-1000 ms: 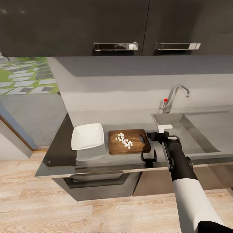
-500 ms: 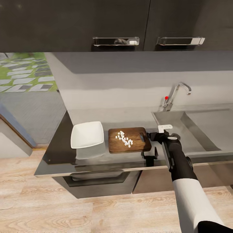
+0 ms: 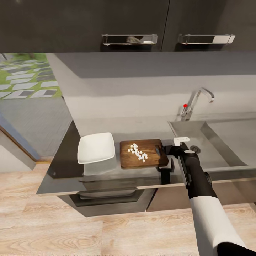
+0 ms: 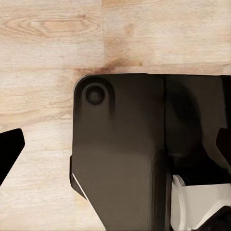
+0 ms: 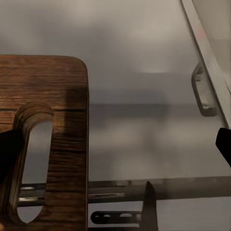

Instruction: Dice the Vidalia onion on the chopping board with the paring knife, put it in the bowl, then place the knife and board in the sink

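Note:
The chopping board (image 3: 143,153) lies on the countertop (image 3: 106,124) with tiny white cubes of diced onion (image 3: 138,152) on it. Left of it stands the white bowl (image 3: 96,147). My right gripper (image 3: 166,150) hovers at the board's slotted end (image 5: 33,163), between board and sink (image 3: 220,142). Its fingers (image 5: 224,144) stand wide apart, so it is open. A dark pointed shape, the gripper's own reflection in the glossy countertop, shows low between the fingers. My left gripper (image 4: 115,144) hangs open over the floor.
The curved tap (image 3: 195,101) with a red knob rises behind the sink, whose drain (image 3: 195,149) is just right of my wrist. Dark wall cabinets (image 3: 128,21) hang above. The counter's front edge (image 3: 106,188) drops to a wooden floor (image 3: 71,227).
The whole picture has shifted as the camera moved slightly nearer the counter. My right gripper keeps its place at the board's handle end, and the board, dice and bowl have not moved.

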{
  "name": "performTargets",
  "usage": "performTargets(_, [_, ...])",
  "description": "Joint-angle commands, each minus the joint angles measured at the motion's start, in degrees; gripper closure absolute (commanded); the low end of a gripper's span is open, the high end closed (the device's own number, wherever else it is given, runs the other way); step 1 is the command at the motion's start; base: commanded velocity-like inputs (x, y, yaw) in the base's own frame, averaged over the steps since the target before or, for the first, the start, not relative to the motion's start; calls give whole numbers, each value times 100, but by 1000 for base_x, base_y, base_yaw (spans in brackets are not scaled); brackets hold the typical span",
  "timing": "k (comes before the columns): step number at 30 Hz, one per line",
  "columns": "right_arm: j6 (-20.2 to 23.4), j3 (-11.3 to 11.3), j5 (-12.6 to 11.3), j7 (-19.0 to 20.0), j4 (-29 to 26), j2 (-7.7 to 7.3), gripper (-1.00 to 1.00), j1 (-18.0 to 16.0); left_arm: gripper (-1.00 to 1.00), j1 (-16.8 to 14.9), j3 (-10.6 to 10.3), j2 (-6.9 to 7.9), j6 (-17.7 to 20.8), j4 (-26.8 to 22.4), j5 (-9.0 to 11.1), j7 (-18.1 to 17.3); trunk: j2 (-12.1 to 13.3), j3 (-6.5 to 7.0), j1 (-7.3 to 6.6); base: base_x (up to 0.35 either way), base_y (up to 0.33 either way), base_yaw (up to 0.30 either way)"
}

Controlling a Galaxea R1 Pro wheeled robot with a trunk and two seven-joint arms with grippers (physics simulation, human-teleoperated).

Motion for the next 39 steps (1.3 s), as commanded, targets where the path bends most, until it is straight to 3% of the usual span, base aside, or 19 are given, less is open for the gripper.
performTargets(1, [23, -17, 61, 54, -8, 7, -100, -4, -100, 1, -47, 3, -12, -9, 41, 24, -10, -18, 3, 1, 1, 0])
performTargets(39, [23, -17, 61, 54, 1, 7, -100, -4, -100, 1, -47, 3, -12, 20, 41, 24, -10, -355, 3, 0, 11, 0])
